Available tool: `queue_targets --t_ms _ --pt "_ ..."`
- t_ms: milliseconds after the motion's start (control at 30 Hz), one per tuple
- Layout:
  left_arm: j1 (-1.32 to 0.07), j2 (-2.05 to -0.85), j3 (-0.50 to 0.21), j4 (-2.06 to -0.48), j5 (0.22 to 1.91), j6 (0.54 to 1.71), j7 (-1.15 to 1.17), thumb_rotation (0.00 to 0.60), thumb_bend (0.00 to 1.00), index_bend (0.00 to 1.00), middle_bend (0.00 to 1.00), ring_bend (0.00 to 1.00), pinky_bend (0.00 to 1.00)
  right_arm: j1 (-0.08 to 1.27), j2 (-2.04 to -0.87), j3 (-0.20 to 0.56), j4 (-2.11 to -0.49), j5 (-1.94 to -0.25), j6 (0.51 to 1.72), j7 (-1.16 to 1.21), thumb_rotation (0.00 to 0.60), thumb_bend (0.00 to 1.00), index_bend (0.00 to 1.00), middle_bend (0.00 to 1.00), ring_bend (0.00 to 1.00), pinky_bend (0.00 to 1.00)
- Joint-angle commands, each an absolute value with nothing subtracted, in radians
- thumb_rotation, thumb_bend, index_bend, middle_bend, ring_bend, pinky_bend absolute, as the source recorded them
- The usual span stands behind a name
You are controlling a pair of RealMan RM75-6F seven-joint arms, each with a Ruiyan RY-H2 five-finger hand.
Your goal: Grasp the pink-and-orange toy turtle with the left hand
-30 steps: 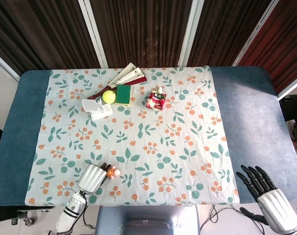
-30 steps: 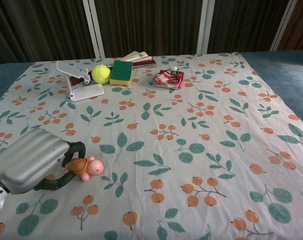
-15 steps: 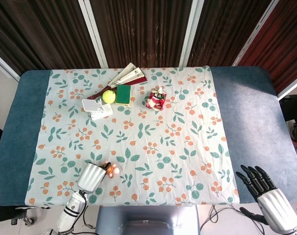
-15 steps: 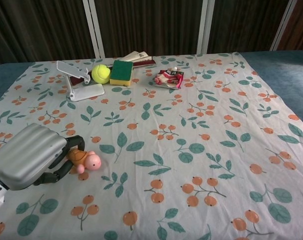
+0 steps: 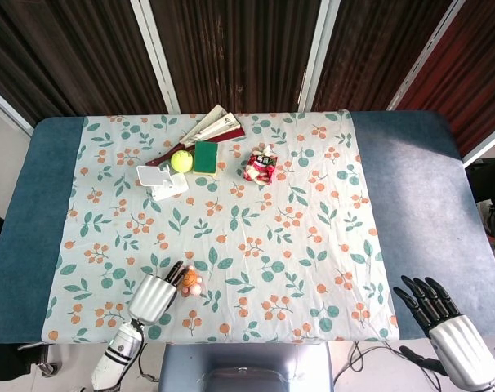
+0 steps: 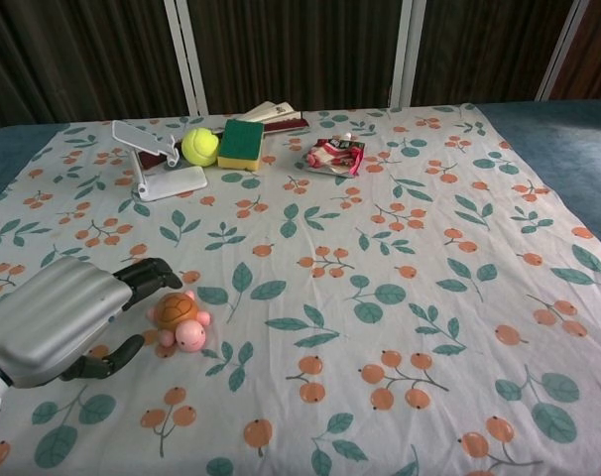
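Fingers of the silver left hand [image 6: 58,319] are spread apart beside the small pink-and-orange toy turtle [image 6: 180,318] on the leaf-print tablecloth [image 6: 400,297], nothing clamped; probably light and rubbery, best pinched across the shell.

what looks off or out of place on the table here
The toy turtle lies free on the cloth beside the left hand, whose fingers are apart and not around it. Nothing looks spilled or damaged.

Bright even light, soft faint shadows, sharp focus (dark curtains behind), no glare
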State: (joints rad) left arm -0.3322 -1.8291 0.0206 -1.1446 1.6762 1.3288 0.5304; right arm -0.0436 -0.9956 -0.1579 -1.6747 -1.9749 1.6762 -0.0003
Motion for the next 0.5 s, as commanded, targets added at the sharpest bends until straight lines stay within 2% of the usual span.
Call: queue_targets --t_ms 33,133,500 --pt "-0.333 -1.821 0.024 -1.165 1.676 1.33 0.545 0.6 0.42 0.23 0.16 1.0 1.0 -0.044 -0.996 -0.158 -1.675 -1.976 1.677 0.0 0.6 0.08 0.0 0.0 0.0 0.0" --pt "-0.338 -1.823 0.028 -1.166 1.69 1.339 0.542 0.6 0.42 0.28 0.22 1.0 1.0 -0.045 -0.995 -0.158 -1.674 -1.977 1.68 0.0 0.6 0.08 0.0 0.0 0.0 0.0" --pt "-0.372 -1.86 0.03 -1.131 1.697 1.303 0.557 0.6 0.42 0.34 0.33 1.0 1.0 -0.047 -0.99 -0.16 -1.668 -1.984 1.692 0.017 0.6 0.08 0.0 0.0 0.0 0.0"
